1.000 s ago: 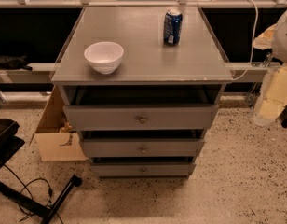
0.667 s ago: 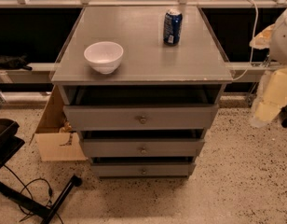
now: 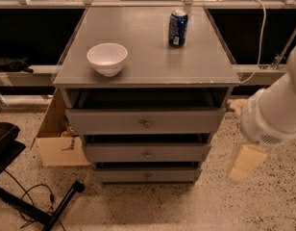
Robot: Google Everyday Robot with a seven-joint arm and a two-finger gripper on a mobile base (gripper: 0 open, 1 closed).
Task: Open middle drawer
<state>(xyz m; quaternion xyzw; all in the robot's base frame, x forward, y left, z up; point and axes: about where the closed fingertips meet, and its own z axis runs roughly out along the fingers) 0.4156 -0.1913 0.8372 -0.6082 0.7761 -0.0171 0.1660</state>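
Cream gripper (image 3: 246, 162) hangs off to the right of the wide grey wooden middle drawer (image 3: 114, 153). Its small round metal knob (image 3: 147, 154) lies leftward. It's wide open.

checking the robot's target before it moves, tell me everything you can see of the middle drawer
The middle drawer is the second of three in a grey cabinet, its flat grey front looking like painted wood, with a small round metal knob at centre. It sits level between the top drawer and the bottom drawer, with a dark gap along its upper edge; its inside is not visible. Nothing touches it: the gripper hangs right of the cabinet, clear of the knob.
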